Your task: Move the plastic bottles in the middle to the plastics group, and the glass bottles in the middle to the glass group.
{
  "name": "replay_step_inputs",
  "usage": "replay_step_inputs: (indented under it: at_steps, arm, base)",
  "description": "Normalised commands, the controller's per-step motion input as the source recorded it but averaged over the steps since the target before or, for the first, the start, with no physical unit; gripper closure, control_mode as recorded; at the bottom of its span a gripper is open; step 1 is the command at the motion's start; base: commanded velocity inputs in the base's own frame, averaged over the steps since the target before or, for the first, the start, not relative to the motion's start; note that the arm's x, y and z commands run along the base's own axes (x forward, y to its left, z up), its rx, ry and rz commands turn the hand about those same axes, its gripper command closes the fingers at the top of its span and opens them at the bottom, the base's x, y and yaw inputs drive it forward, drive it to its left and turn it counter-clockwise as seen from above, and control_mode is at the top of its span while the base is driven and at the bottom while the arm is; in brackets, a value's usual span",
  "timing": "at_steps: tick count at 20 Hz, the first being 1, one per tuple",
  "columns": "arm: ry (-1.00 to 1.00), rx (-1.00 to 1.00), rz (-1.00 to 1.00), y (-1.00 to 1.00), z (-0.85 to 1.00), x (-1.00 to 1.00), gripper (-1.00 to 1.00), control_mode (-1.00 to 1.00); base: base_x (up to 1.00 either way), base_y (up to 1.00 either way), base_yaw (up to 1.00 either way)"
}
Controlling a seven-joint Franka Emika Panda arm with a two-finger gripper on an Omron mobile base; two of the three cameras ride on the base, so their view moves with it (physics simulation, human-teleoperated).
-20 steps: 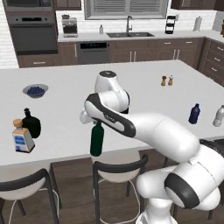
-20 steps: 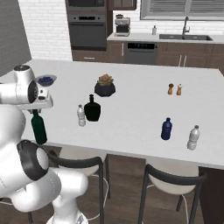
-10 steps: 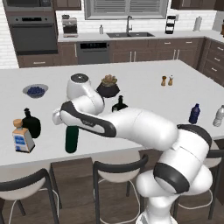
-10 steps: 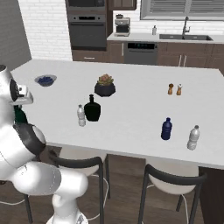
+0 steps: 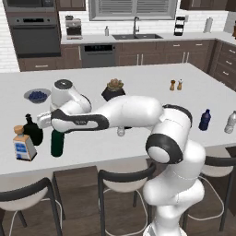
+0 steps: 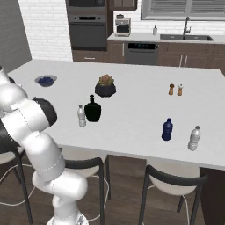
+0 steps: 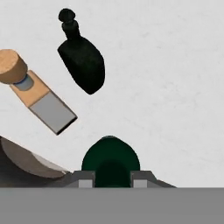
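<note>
My gripper (image 5: 50,122) (image 7: 111,178) is shut on the neck of the tall dark green bottle (image 5: 56,144) (image 7: 110,159), which hangs upright at the counter's left front. I cannot tell if its base touches the counter. Just left of it is the glass group: a squat black flask (image 5: 33,132) (image 7: 82,61) and the square cork-stoppered bottle (image 5: 23,145) (image 7: 38,96). In the middle stand another black flask (image 6: 92,110) and a small clear plastic bottle (image 6: 81,116) (image 5: 120,132), half hidden under my arm. At the right are the dark blue bottle (image 6: 167,129) (image 5: 204,120) and a clear bottle (image 6: 193,138) (image 5: 230,122).
A potted plant (image 5: 114,89) (image 6: 105,86) stands behind the middle bottles. A blue bowl (image 5: 37,95) (image 6: 45,80) sits at the back left. Salt and pepper shakers (image 5: 176,85) (image 6: 175,89) stand at the back right. Stools line the counter's front edge.
My arm has swung left along the counter's front with the green bottle in its grip, from near the middle to beside the black flask and cork bottle.
</note>
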Motion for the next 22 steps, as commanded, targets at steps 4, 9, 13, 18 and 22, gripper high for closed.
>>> replay_step_inputs:
  at_steps: [4, 9, 13, 18, 22]
  arm:
    - [0.00, -0.01, 0.00, 0.37, -0.22, 0.51, 1.00, -1.00]
    - [0.03, -0.06, 0.00, 0.30, -0.37, 0.43, 1.00, -1.00]
    - [0.02, 0.00, 0.00, 0.12, -0.17, 0.50, 1.00, -1.00]
    - [0.00, 0.00, 0.00, 0.03, -0.27, 0.09, 1.00, -1.00]
    - [0.00, 0.00, 0.00, -0.26, -0.39, -0.34, 1.00, -1.00]
  base:
    - [0.00, 0.00, 0.00]
    - [0.00, 0.00, 0.00]
    - [0.00, 0.00, 0.00]
    - [0.00, 0.00, 0.00]
    - [0.00, 0.00, 0.00]
